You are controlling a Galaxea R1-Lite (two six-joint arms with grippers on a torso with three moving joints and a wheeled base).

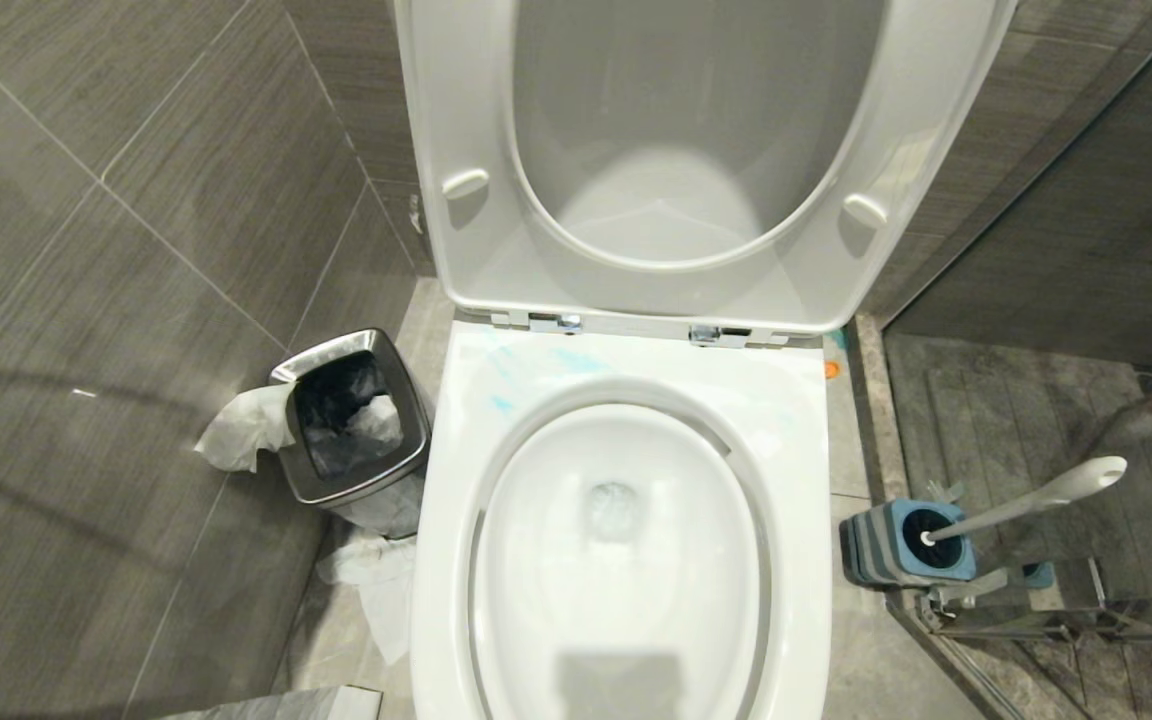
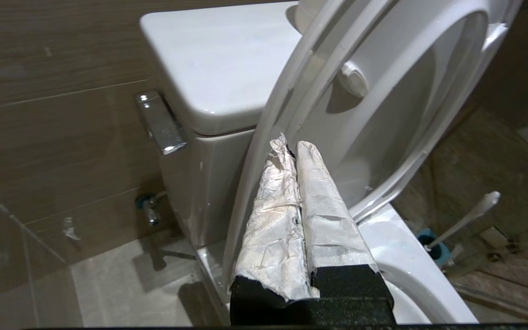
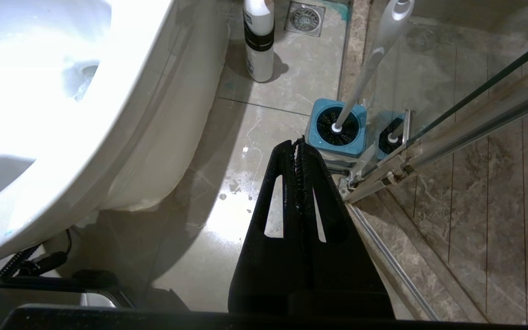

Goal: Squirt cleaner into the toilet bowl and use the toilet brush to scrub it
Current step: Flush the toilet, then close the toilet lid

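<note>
Toilet bowl (image 1: 626, 560), seat raised; faint, possibly cleaner (image 1: 536, 365) streaks at 11 o'clock. Toilet brush (image 1: 1026, 500) in holder (image 1: 896, 548), 3 o'clock. Left claw (image 2: 290, 147) and right claw (image 3: 298, 142) clenched, empty.

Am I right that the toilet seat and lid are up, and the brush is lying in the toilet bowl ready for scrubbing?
Not quite. The seat and lid are up, but the toilet brush is not in the toilet bowl. It stands in its blue holder on the floor, on the robot's right of the toilet. The head view shows this, and the right wrist view confirms it.
</note>
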